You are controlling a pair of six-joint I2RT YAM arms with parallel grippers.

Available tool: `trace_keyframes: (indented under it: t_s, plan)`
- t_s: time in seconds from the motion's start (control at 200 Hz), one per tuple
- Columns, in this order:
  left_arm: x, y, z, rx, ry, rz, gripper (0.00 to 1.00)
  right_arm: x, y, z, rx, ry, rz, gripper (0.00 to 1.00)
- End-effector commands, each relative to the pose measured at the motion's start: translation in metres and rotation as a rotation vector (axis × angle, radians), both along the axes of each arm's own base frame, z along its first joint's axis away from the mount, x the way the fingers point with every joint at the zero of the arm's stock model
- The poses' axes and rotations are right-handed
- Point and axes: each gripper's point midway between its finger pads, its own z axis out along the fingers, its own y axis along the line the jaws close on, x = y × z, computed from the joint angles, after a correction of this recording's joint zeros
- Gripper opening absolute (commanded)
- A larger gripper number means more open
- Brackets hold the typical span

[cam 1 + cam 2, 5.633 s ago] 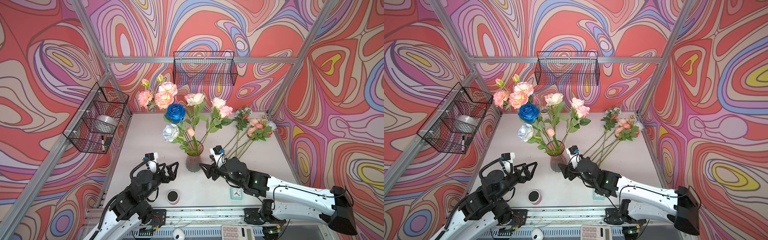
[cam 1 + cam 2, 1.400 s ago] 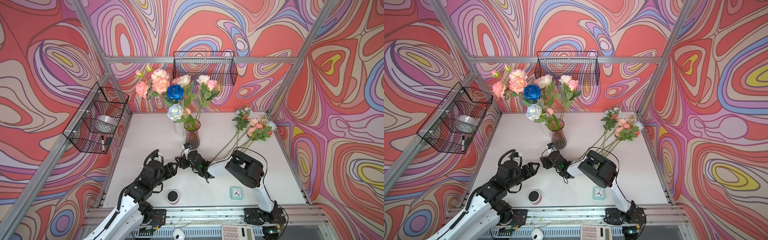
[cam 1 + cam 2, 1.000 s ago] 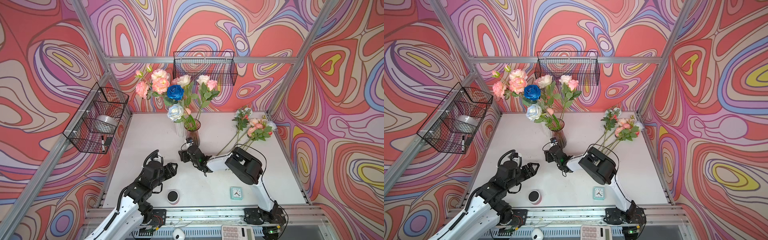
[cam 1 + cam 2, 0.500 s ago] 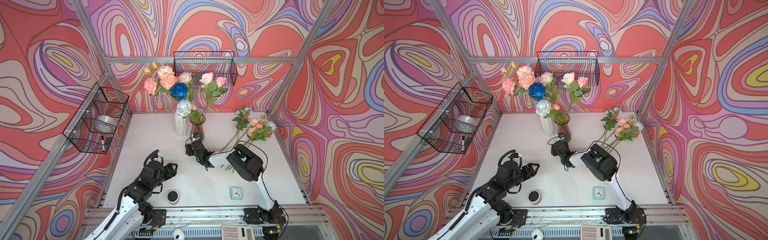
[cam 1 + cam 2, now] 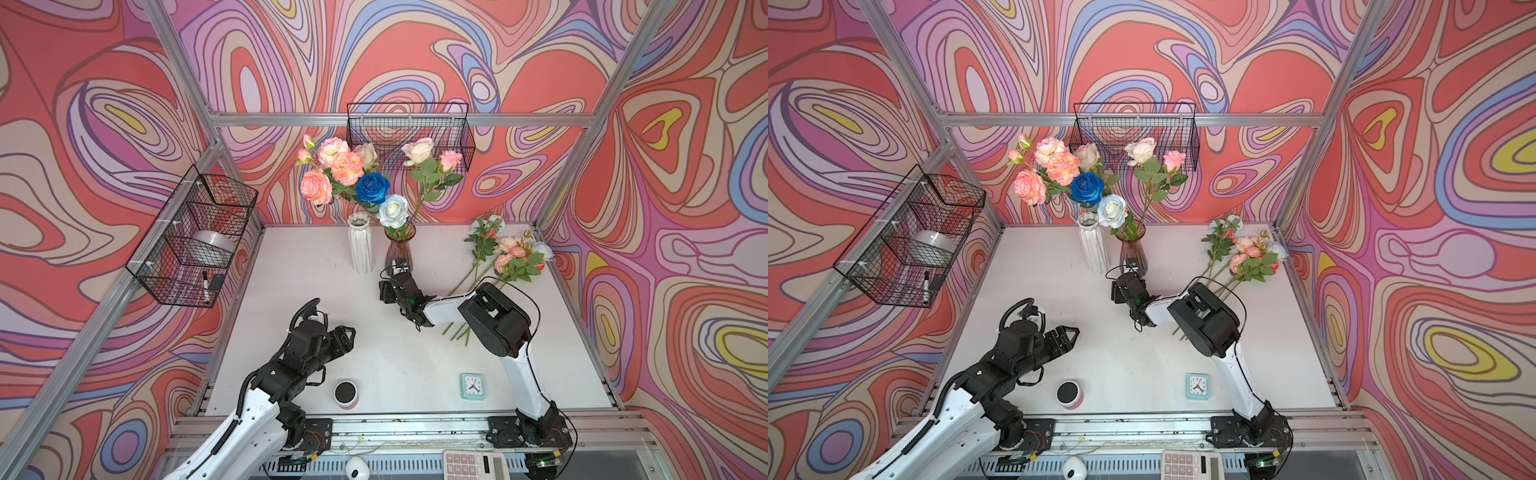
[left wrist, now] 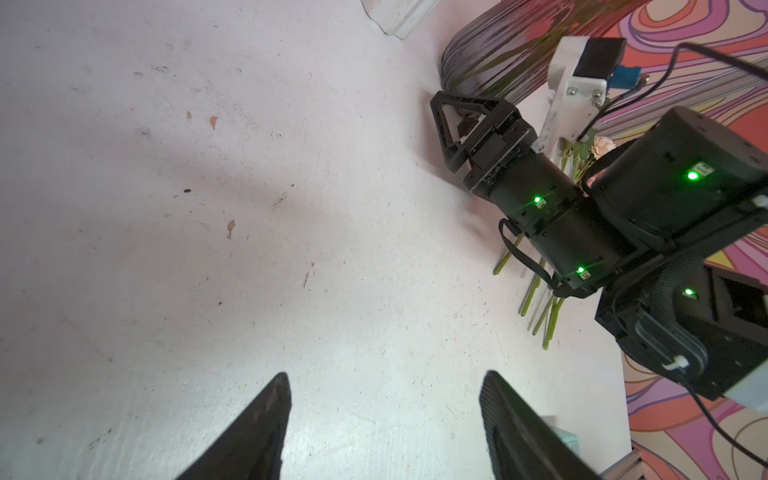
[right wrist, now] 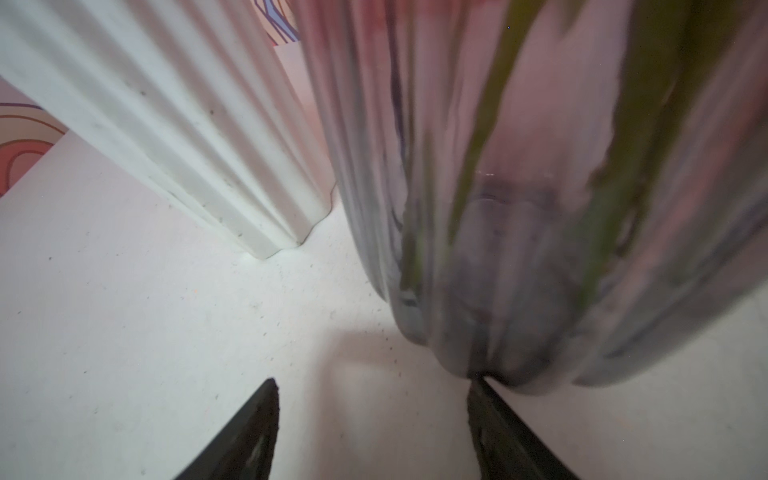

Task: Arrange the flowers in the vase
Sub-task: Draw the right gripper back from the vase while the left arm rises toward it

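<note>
A purple glass vase [image 5: 398,254] [image 5: 1133,254] stands at the back centre, holding flowers [image 5: 372,187] [image 5: 1087,187] with pink, peach, cream and blue heads. More flowers [image 5: 511,257] [image 5: 1246,257] lie loose at the back right. My right gripper [image 5: 392,280] [image 5: 1125,282] sits low just in front of the vase [image 7: 540,208]. In the right wrist view it [image 7: 374,380] is open, with one fingertip at the vase's base. My left gripper [image 5: 347,338] [image 5: 1069,334] [image 6: 384,376] hovers open and empty over the front left.
A white ribbed vase [image 5: 360,245] [image 7: 166,104] stands right beside the glass one. Wire baskets hang on the left wall [image 5: 195,237] and back wall [image 5: 409,133]. A small round cup [image 5: 346,392] and a teal clock [image 5: 472,386] sit near the front, a calculator [image 5: 473,465] below the edge.
The glass vase with its flowers has slid further back, up beside the white vase, with my right gripper following behind it. Its jaws have narrowed slightly. The left arm has moved lower.
</note>
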Motion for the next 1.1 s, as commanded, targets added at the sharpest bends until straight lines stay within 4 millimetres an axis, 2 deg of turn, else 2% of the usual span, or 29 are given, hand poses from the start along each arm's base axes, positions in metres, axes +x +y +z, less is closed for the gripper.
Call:
trace_keyframes:
  t_s: [0.0, 0.16, 0.225, 0.235, 0.26, 0.375, 0.511, 0.631, 0.866, 0.896, 0.906, 0.926, 1.016, 1.096]
  plan:
    - [0.017, 0.001, 0.019, -0.022, -0.043, 0.026, 0.74, -0.019, 0.008, 0.003, 0.021, 0.032, 0.077, 0.74]
    - [0.049, 0.010, 0.046, -0.063, -0.110, 0.090, 0.74, -0.039, 0.015, 0.013, 0.022, 0.026, 0.119, 0.73]
    - [0.062, 0.016, 0.049, -0.080, -0.128, 0.120, 0.74, -0.047, 0.016, 0.017, 0.026, 0.023, 0.128, 0.73]
    - [0.067, 0.016, 0.062, -0.095, -0.155, 0.123, 0.74, -0.048, 0.015, 0.017, 0.027, 0.023, 0.128, 0.73]
    - [0.074, 0.018, 0.072, -0.113, -0.183, 0.134, 0.74, -0.051, 0.014, 0.017, 0.028, 0.024, 0.127, 0.73]
    - [0.102, 0.020, 0.095, -0.162, -0.269, 0.158, 0.75, -0.061, 0.011, 0.020, 0.044, 0.035, 0.128, 0.71]
    - [0.134, 0.021, 0.125, -0.140, -0.379, 0.164, 0.77, -0.078, 0.010, 0.029, 0.055, 0.034, 0.144, 0.70]
    - [0.164, 0.031, 0.144, -0.133, -0.454, 0.207, 0.77, -0.092, 0.006, 0.039, 0.056, 0.027, 0.149, 0.69]
    - [0.219, 0.032, 0.174, -0.197, -0.533, 0.200, 0.75, -0.115, -0.012, 0.062, 0.079, 0.011, 0.136, 0.69]
    - [0.224, 0.029, 0.176, -0.199, -0.539, 0.189, 0.75, -0.117, -0.014, 0.058, 0.067, 0.018, 0.134, 0.69]
    - [0.226, 0.029, 0.177, -0.199, -0.541, 0.187, 0.75, -0.118, -0.015, 0.067, 0.080, 0.005, 0.134, 0.68]
    - [0.230, 0.027, 0.178, -0.199, -0.541, 0.179, 0.75, -0.119, -0.016, 0.071, 0.084, 0.001, 0.134, 0.69]
    - [0.246, 0.015, 0.183, -0.207, -0.550, 0.122, 0.75, -0.123, -0.022, 0.075, 0.078, -0.001, 0.124, 0.69]
    - [0.258, 0.007, 0.181, -0.194, -0.523, 0.077, 0.75, -0.125, -0.028, 0.075, 0.070, -0.001, 0.114, 0.68]
